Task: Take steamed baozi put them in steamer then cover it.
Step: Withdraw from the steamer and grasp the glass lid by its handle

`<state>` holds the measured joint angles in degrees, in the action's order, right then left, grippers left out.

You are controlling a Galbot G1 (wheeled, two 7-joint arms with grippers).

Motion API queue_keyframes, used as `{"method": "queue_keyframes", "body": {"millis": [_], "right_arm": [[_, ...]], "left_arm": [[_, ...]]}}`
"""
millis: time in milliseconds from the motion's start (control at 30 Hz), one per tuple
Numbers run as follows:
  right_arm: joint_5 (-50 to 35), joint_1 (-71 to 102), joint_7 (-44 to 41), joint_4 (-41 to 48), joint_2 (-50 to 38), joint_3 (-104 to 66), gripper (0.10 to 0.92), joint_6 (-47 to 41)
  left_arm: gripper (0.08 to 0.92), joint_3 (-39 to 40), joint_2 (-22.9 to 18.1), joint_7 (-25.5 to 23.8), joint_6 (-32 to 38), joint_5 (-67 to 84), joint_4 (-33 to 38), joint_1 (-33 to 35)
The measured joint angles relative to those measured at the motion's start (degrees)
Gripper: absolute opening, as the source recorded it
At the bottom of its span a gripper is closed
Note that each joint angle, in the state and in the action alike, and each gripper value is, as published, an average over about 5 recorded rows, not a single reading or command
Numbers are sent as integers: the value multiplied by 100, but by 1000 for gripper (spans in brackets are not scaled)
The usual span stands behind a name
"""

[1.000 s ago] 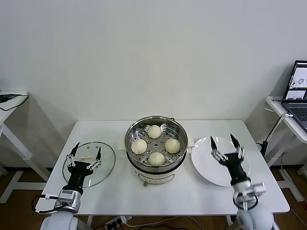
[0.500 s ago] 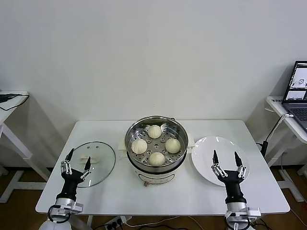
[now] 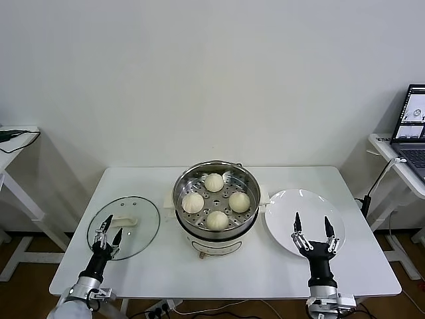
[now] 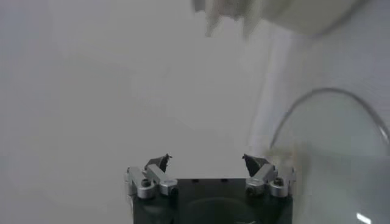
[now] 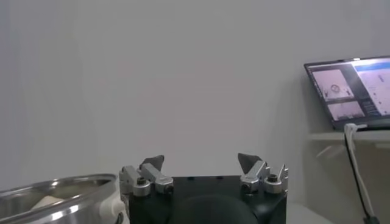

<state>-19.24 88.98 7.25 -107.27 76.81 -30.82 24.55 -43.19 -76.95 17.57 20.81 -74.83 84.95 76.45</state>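
Observation:
Several cream-white baozi (image 3: 216, 199) lie on the perforated tray inside the steel steamer (image 3: 182, 183) at the table's middle. The steamer's rim also shows in the right wrist view (image 5: 58, 190). The glass cover (image 3: 136, 222) with its white handle lies flat on the table, left of the steamer; its rim shows in the left wrist view (image 4: 329, 131). My left gripper (image 3: 105, 234) is open and empty over the cover's near edge. My right gripper (image 3: 311, 229) is open and empty over the near part of the white plate (image 3: 289, 209).
The white table (image 3: 199, 269) holds the steamer, cover and plate. A laptop (image 3: 413, 126) sits on a side table at the far right and also shows in the right wrist view (image 5: 350, 88). Another small table stands at the far left.
Both arms have drawn back towards the table's near edge and lowered. Both grippers stay open and empty. The baozi, steamer and cover have not moved.

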Motion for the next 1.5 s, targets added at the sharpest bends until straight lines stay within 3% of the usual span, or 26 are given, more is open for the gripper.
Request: {"method": "queue_keyframes", "body": {"millis": [533,1200,1333,1500], "right_arm": [[85,-31,16,159,71,-41,823,109],[215,-42,-14,360,129,-41,823,210],[234,-56,-26,397,129,-43,823,233],[248,-70,-34,427,131,-23,823,251]], "left_arm": [[823,10,41,239,-46,-790,-959,-782],[823,117,-5,274,-188,-1040,-1548,-1482],[763,128,-7,280,-206,-1076,-1659,-1544],[609,115,-33,288,-213,-1154,-1789,-1586]]}}
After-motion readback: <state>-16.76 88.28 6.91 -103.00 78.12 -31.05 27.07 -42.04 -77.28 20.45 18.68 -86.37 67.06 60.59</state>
